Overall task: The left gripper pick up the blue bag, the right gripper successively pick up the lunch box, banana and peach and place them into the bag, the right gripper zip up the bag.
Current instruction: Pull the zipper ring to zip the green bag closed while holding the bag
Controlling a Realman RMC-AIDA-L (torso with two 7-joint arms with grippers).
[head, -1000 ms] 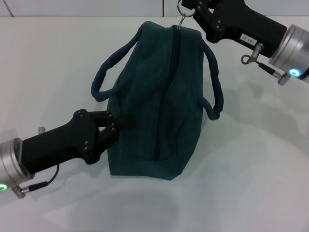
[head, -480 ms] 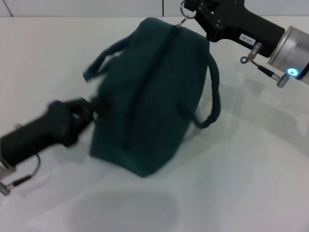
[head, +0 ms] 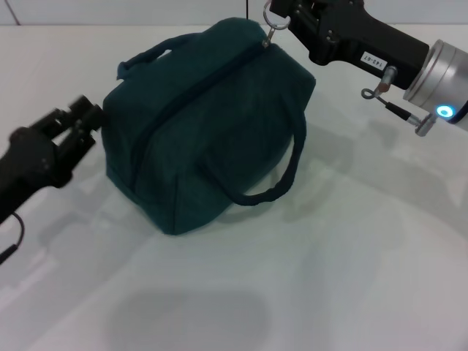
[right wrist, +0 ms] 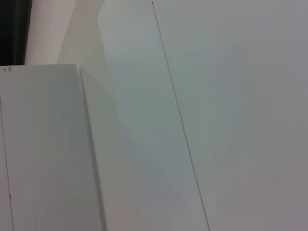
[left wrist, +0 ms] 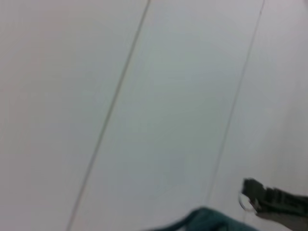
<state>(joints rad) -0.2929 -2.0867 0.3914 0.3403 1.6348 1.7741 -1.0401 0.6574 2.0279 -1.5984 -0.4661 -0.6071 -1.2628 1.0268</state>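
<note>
The right gripper jaws pinch the ring pull; the left gripper, jaws unclear, sits beside the bag, which could topple.

The left gripper at left is motion-blurred, its grip unreadable. The right gripper's fingertips are cut off at top.

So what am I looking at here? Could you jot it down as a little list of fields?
Surface: white table
Main object: blue bag, standing on the table, zipper closed
Zipper pull: metal ring at the bag's far end
Right gripper: at the ring pull, shut on it
Left gripper: at the bag's left end, grip unclear
Handles: one loop hanging down the near side
Food items: none visible
</note>
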